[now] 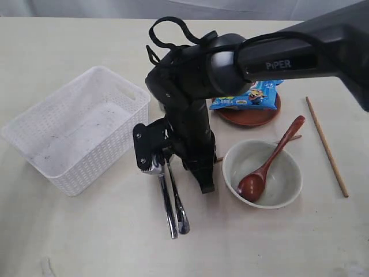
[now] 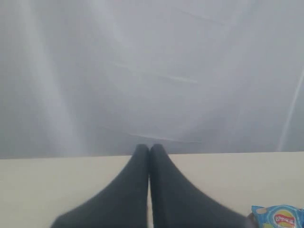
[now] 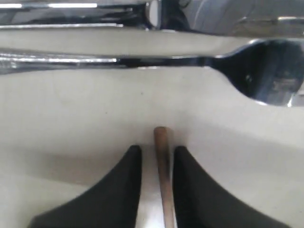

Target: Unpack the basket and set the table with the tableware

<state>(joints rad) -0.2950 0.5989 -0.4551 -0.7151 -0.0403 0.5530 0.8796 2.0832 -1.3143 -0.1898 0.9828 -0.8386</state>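
Observation:
The white basket (image 1: 98, 167) stands empty at the left of the table (image 1: 259, 242). A steel knife (image 1: 168, 203) and fork (image 1: 180, 209) lie side by side in the middle. The pale bowl (image 1: 291, 168) holds the reddish-brown spoon (image 1: 266, 166). One chopstick (image 1: 327, 146) lies at the far right. A second chopstick (image 3: 163, 161) lies between the fingers of my right gripper (image 3: 156, 149), which is open with a gap on each side; that gripper (image 1: 206, 186) points down at the table beside the bowl. My left gripper (image 2: 149, 148) is shut and empty, aimed at a grey backdrop.
A blue chip bag (image 1: 248, 95) rests on the brown plate (image 1: 253, 117) behind the bowl; the bag's corner (image 2: 280, 216) also shows in the left wrist view. The fork (image 3: 266, 80) and the knife (image 3: 71, 16) lie just beyond the right fingertips.

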